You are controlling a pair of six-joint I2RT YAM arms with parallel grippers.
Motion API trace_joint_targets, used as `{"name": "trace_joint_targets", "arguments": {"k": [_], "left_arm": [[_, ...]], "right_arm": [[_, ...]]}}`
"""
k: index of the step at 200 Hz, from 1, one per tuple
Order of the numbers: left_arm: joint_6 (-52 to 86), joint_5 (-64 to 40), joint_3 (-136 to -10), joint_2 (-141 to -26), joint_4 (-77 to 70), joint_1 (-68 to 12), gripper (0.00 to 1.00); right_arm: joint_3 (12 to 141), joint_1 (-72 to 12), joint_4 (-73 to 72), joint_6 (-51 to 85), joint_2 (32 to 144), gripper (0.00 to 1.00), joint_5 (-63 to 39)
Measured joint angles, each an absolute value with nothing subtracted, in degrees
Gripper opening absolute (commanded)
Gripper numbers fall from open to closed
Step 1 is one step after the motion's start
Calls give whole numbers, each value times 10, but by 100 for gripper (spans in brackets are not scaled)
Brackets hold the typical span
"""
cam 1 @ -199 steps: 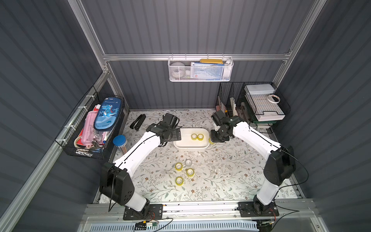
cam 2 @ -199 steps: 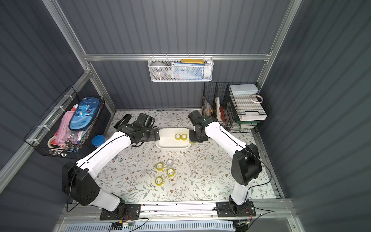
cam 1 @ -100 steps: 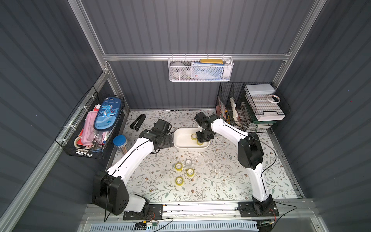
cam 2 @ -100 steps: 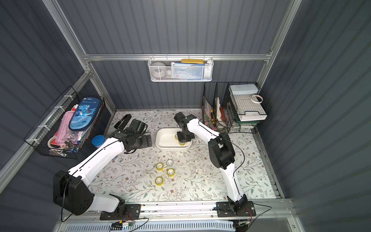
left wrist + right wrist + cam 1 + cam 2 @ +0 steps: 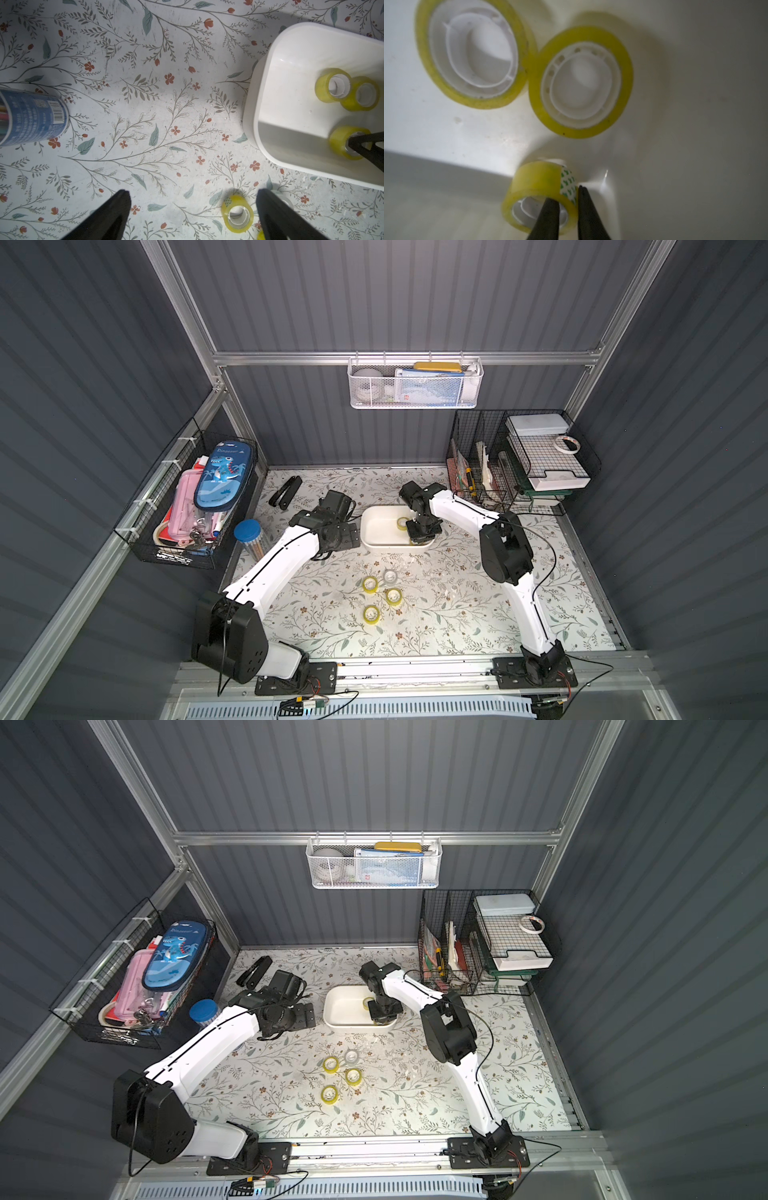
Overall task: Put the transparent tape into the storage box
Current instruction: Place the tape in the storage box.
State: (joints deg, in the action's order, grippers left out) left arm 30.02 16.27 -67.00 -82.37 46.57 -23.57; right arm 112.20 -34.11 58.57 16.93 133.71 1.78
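Floral-patterned table point(image 5: 457, 614): white shallow plastic storage box point(image 5: 376, 531) at back, black stapler point(image 5: 285, 492) and blue-capped pen tube point(image 5: 248, 531) left. Centre: three yellow-tinted tape rolls point(image 5: 371, 613), one greyish clear roll point(image 5: 390, 576), clustered.

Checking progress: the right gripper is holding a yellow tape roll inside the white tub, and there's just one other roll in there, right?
No: two other yellow rolls lie in the white tub, as the right wrist view shows. The right gripper does hold a third yellow roll inside it.
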Motion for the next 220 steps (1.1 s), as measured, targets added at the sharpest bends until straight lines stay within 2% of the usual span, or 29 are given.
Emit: {"name": "trace_joint_targets", "arguments": {"k": [19, 54, 81, 145, 164, 220], "left_arm": [[300, 161, -670, -825, 465, -235, 99], [300, 156, -669, -825, 463, -235, 99], [300, 152, -666, -825, 459, -235, 99], [296, 138, -651, -825, 446, -235, 99], [289, 130, -640, -822, 442, -235, 98], [252, 76, -575, -790, 423, -235, 87]], "right_arm": [[1128, -341, 588, 170, 1343, 3, 19], [1133, -341, 590, 172, 1343, 24, 28], [1141, -341, 594, 172, 1343, 34, 30], [1171, -341, 604, 171, 1342, 36, 32], [1194, -341, 611, 171, 1336, 44, 35], [1197, -341, 611, 192, 1233, 56, 28]]}}
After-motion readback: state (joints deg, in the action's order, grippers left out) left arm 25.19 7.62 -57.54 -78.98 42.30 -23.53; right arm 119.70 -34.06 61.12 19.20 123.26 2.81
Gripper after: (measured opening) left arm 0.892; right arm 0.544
